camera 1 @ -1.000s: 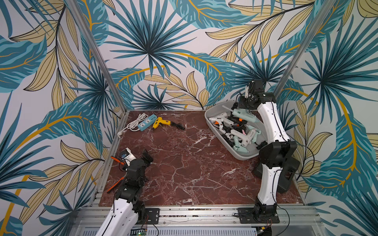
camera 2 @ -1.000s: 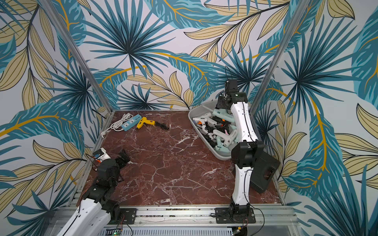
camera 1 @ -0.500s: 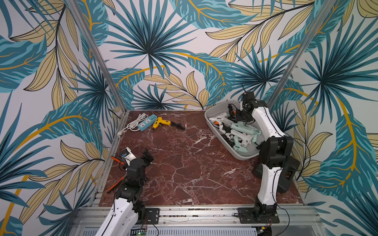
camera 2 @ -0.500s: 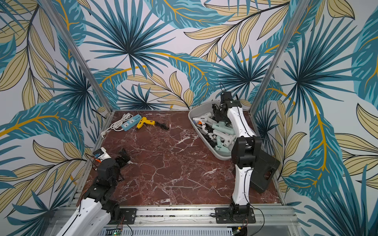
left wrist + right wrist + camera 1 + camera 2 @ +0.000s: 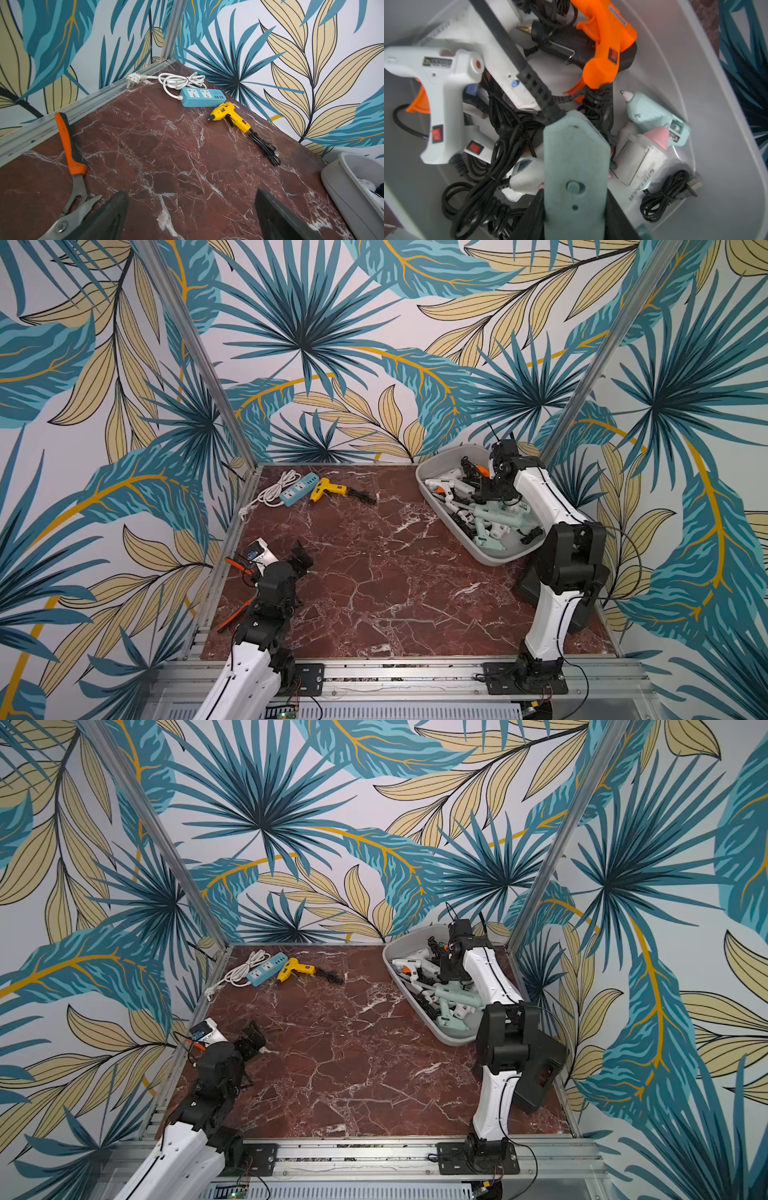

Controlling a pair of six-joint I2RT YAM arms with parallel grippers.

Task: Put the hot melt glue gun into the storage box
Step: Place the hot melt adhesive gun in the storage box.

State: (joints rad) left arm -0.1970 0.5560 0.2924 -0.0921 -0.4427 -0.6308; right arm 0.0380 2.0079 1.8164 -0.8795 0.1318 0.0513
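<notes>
Mint glue gun [image 5: 575, 166] pinched lengthwise in right jaws | cord end pointing into storage box [image 5: 716, 145] | left jaws spread

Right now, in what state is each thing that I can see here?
left gripper, open and empty.
right gripper, shut on the mint glue gun.
mint glue gun, held over the storage box.
storage box, lidless, many glue guns inside.
yellow glue gun, lying on the table.
power strip, unplugged, cord coiled.
pliers, lying flat.
</notes>
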